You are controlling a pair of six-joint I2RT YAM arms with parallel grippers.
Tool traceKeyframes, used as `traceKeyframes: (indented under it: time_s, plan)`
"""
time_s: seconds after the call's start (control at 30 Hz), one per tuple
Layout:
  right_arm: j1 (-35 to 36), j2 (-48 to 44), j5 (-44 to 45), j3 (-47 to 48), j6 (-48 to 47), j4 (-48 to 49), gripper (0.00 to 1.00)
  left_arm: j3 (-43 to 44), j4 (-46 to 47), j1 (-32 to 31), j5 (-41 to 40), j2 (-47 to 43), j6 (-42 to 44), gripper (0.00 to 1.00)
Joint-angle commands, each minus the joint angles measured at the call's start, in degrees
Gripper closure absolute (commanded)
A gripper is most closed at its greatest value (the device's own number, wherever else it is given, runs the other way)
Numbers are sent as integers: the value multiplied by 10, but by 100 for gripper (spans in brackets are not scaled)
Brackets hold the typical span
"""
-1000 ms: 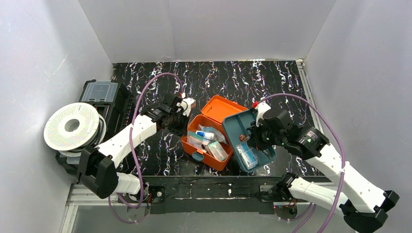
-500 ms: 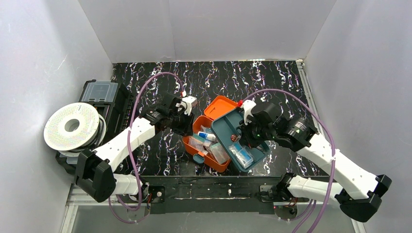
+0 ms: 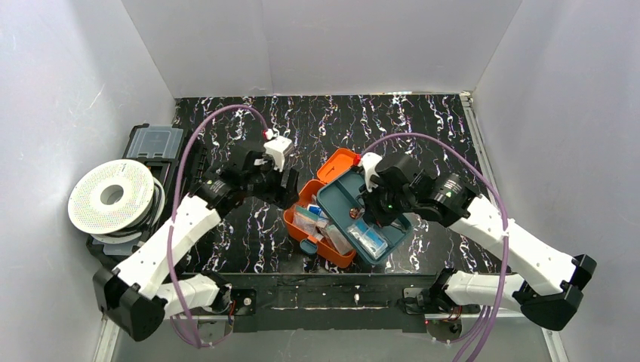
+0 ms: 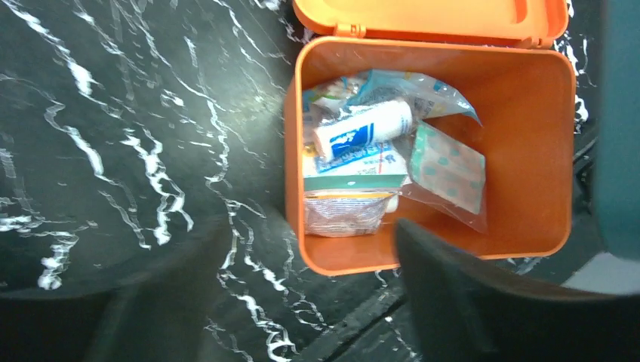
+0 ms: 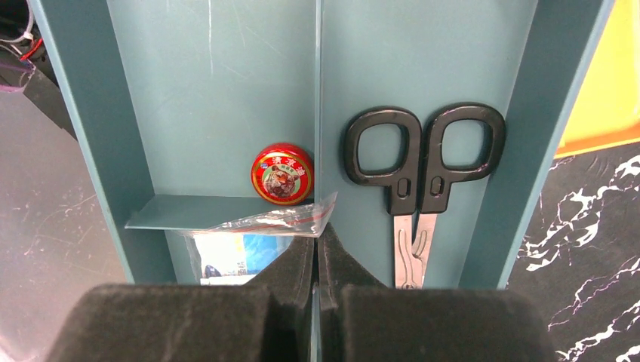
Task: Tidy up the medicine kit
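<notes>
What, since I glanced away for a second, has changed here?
The right gripper, still shut on the centre divider of the teal tray, carried the tray leftward until it reached the open medicine kit. The left gripper, shut a second ago, opened wide beside the kit. The kit itself stayed open in about the same place.

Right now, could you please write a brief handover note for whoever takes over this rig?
Left gripper: open, empty, beside the small orange plastic medicine box with hinged lid.
Right gripper: shut on the centre divider of the dark teal divided plastic tray, held partly over the box.
Done: lid open, packets in the box; round red tin, black-handled scissors and clear bag in the tray.
To do: probably seat the tray in the box, shut the lid.
</notes>
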Motion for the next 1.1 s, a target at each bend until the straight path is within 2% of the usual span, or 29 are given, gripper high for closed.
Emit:
traceKeyframes:
  time_s: [0.0,0.2,0.4,0.63,1.07]
  plan:
    - [9,30,-5,47,-44,41,99,26,-72,-3,-88,-79,-14,2]
    - [19,82,-7,75,-83,61,99,-14,-63,-3,-113,-160,-54,2]
    - [30,116,0,87,-102,90,99,-81,-26,-3,-81,-252,-76,2]
    - [33,145,0,81,-103,117,99,-119,-24,-3,-28,-300,-106,2]
    - [33,190,36,60,-95,149,99,-184,-17,-2,-9,-367,-130,2]
